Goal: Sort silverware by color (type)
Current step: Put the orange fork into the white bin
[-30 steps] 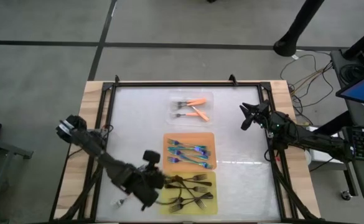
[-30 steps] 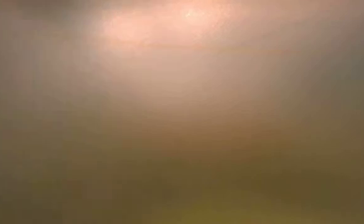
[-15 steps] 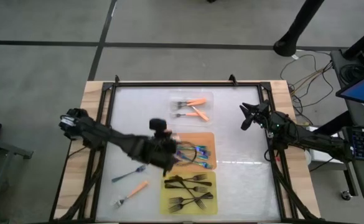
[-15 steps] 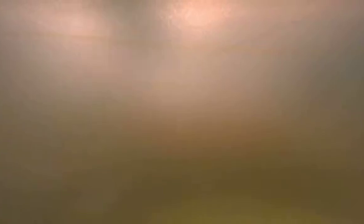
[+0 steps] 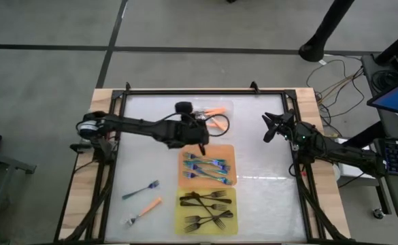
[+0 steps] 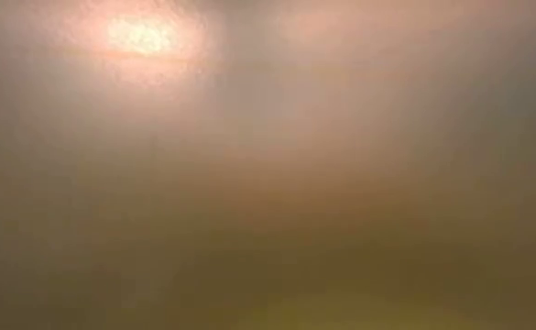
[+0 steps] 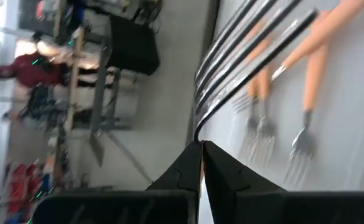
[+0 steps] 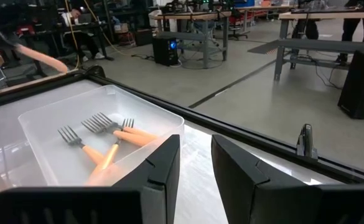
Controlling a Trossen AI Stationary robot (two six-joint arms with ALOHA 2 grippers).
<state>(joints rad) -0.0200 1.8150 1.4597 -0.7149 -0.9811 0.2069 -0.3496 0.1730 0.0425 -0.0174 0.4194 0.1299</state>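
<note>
My left gripper [image 5: 201,138] is shut and hangs between the clear tray [image 5: 227,106] and the orange tray [image 5: 230,150]. A blurred orange-handled fork [image 8: 45,59] shows in the air beside it in the right wrist view. Four orange-handled forks [image 8: 101,140] lie in the clear tray. Several teal-handled forks [image 5: 205,168] lie in the orange tray. Several black forks [image 5: 205,207] lie in the yellow tray [image 5: 231,228]. A teal fork [image 5: 141,190] and an orange fork [image 5: 144,211] lie loose on the table at the near left. My right gripper [image 5: 267,129] waits open at the right edge. My left gripper appears shut on an orange-handled fork. The fork's handle [image 8: 48,60] sticks out from the dark blurred gripper in the right wrist view, lifted clear of the table. Its own wrist view shows the fork's metal tines at the shut fingertips [image 7: 191,163].
A black frame rail [image 5: 185,90] runs around the white tabletop. The low view is a blur and shows nothing. The three trays stand in a row down the table's middle. Bare tabletop lies to their right and left.
My left gripper has swung from the near edge beside the yellow tray toward the far edge, past the orange tray to the clear tray. It turned as it went and stayed shut. The two loose forks at the near left are uncovered now.
</note>
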